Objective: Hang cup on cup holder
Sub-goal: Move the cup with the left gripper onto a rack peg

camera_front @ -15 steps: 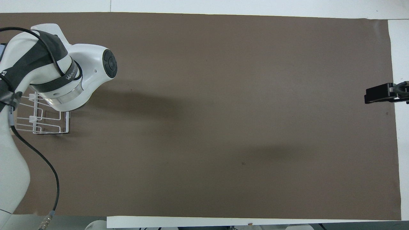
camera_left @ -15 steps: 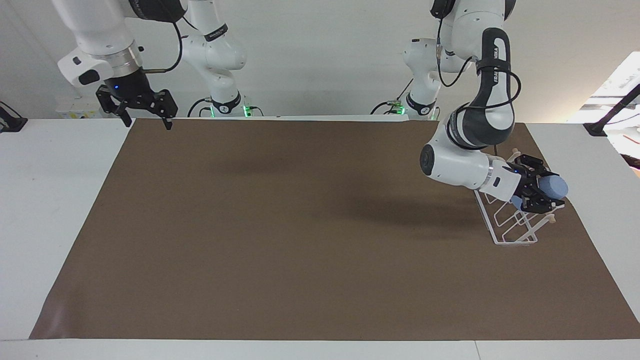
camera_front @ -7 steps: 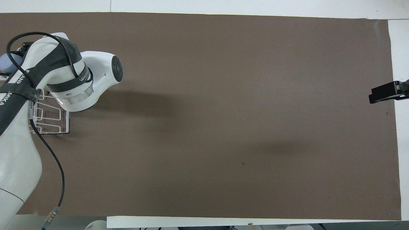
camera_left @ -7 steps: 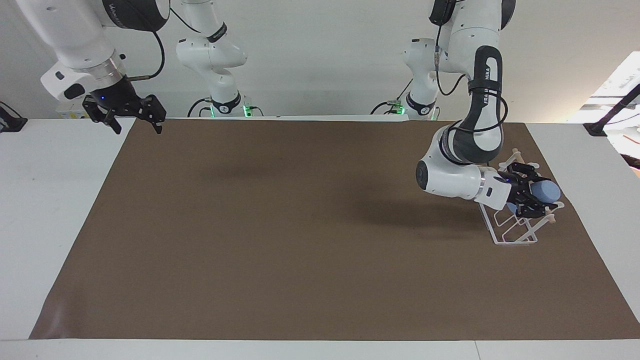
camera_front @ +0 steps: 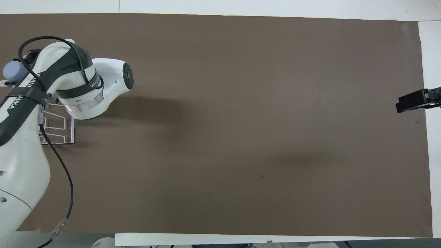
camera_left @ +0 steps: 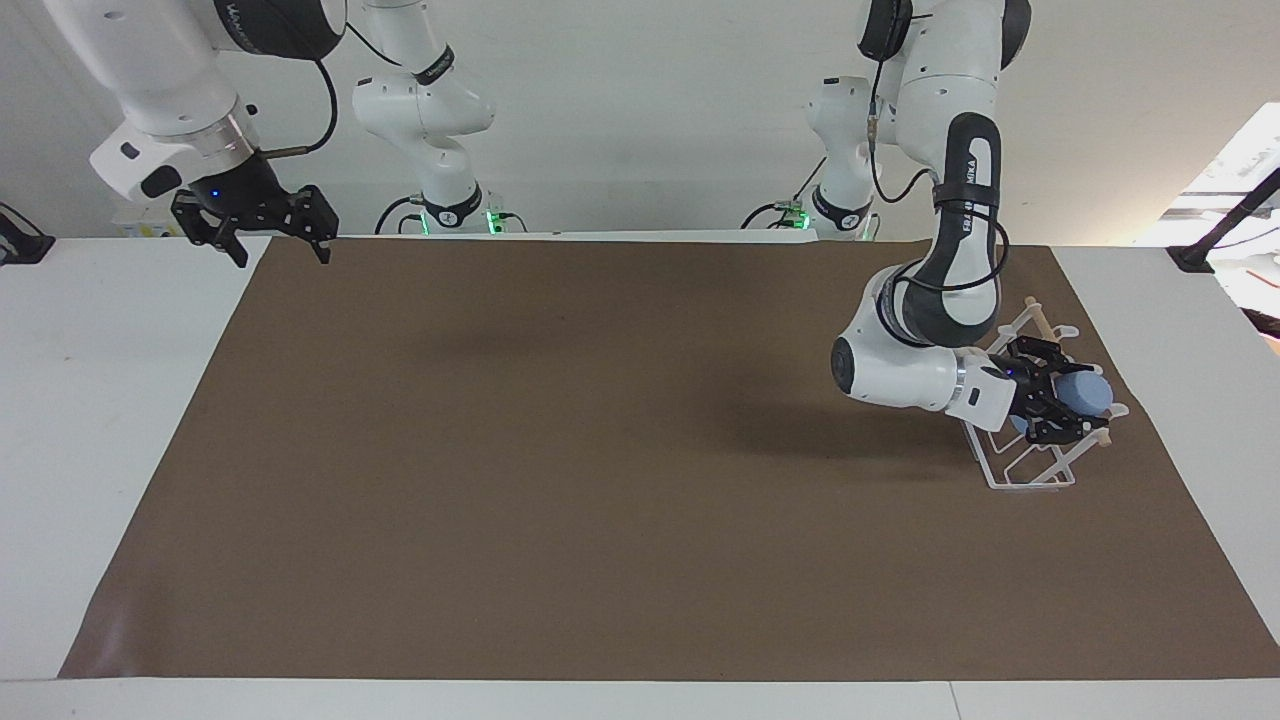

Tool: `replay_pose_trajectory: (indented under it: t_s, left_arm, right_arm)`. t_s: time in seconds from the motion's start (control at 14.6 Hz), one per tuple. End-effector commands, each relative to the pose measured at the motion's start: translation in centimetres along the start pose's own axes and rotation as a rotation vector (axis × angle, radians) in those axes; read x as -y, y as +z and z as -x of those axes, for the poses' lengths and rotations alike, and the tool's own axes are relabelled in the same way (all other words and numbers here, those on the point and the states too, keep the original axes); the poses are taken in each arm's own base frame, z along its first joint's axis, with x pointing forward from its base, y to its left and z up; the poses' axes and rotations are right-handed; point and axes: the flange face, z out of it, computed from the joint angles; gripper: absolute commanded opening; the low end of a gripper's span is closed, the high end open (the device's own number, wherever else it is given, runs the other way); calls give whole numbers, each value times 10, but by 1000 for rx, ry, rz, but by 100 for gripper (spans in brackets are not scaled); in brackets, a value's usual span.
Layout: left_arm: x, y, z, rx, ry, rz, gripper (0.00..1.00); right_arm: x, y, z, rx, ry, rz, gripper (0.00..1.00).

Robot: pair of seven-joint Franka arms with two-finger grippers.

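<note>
The light-blue cup [camera_left: 1088,394] lies tilted on its side in my left gripper [camera_left: 1055,396], which is opening around it right over the white wire cup holder [camera_left: 1030,486] at the left arm's end of the table. The cup sits among the holder's upper prongs, near the wooden dowel [camera_left: 1040,316]; I cannot tell whether it touches them. In the overhead view the cup [camera_front: 11,71] shows beside the left arm, which covers the gripper and most of the holder [camera_front: 73,132]. My right gripper [camera_left: 282,250] is open and empty, up over the table edge at the right arm's end, and also shows in the overhead view [camera_front: 413,103].
A brown mat [camera_left: 600,450] covers most of the white table [camera_left: 90,400]. The left arm's elbow [camera_left: 880,370] hangs low over the mat beside the holder. A black clamp [camera_left: 1195,258] sits on the table edge near the left arm's base.
My left gripper has come down with the cup, closer onto the holder. My right gripper has shifted a little toward the table's end and stays raised.
</note>
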Motion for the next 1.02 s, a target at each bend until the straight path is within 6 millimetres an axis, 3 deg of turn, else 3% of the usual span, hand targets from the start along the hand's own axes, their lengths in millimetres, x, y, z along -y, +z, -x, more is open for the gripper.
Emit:
replay_pose_trajectory:
  t_s: [0.0,0.2,0.34,0.68,0.89,0.96]
  left_arm:
    - [-3,2,-11,-12,-22,3,100]
    - [-13,7,-36,-18,-80,-47,100]
    - [-18,0,-58,-8,-125,-41,100]
    - [6,-12,-128,148,0,-44,100]
    - [27,-6,-162,348,109,-28,100]
    - [28,-7,-162,398,118,-5,100]
  right_arm:
    - [-11,0,6,33,-17,-1,100]
    - [-25,4,12,42,-39,-23,100]
    - [-26,5,18,58,-46,-29,100]
    - [-21,8,21,65,-47,-32,100]
    - [-20,8,20,65,-50,-32,100]
    - [-20,8,20,65,-50,-32,100]
